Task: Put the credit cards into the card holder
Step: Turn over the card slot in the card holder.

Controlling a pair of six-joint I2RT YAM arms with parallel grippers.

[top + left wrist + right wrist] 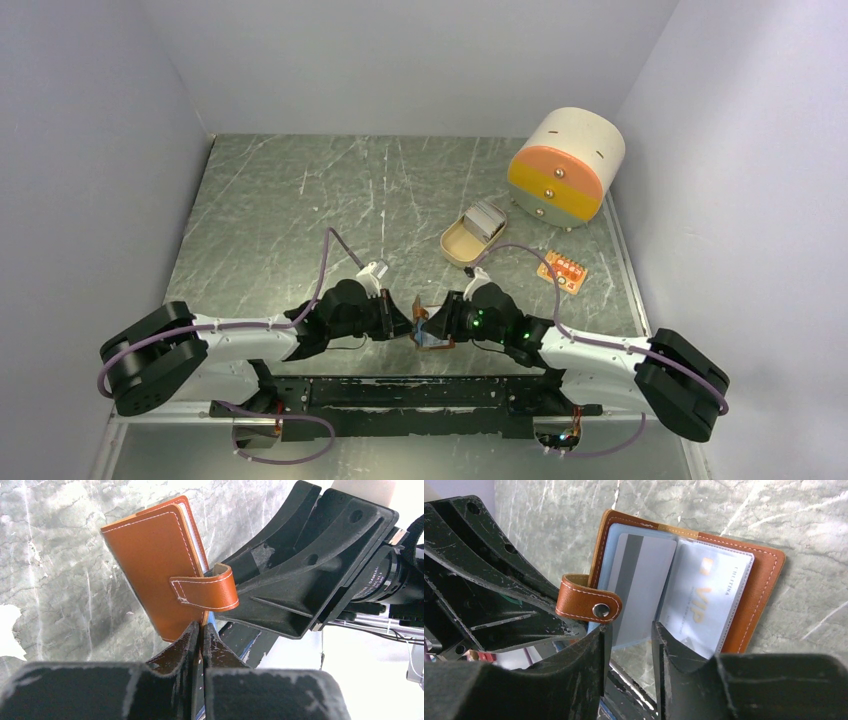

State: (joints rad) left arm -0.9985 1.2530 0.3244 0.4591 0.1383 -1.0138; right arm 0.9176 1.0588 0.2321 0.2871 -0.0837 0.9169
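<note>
- Card holder [150,565], brown leather, rises straight out of the left jaws, which are pressed together and pinch its lower edge. From that wrist we see only its outer cover.
- Its strap [205,592] curls away just above those tips.
- From the right wrist, the card holder lies open just beyond the right jaws, with its light blue lining and clear sleeves facing us. The snap stud [600,610] sits just above the left-hand tip.
- The right jaws are spread, with a clear gap between them.
- A pale grey credit card [644,580] with a dark stripe sits in the sleeve straight ahead of that gap, its lower edge between the two tips. We cannot tell whether either tip touches it, since they hide its corners.
- A VIP card [704,595] fills the sleeve above the right-hand tip.
- Well beyond both sets of jaws, a stack of credit cards [488,217] rests in a tan dish [455,248] on the tabletop [300,200]. A cream-and-orange drum box [565,165] stands farther off.
</note>
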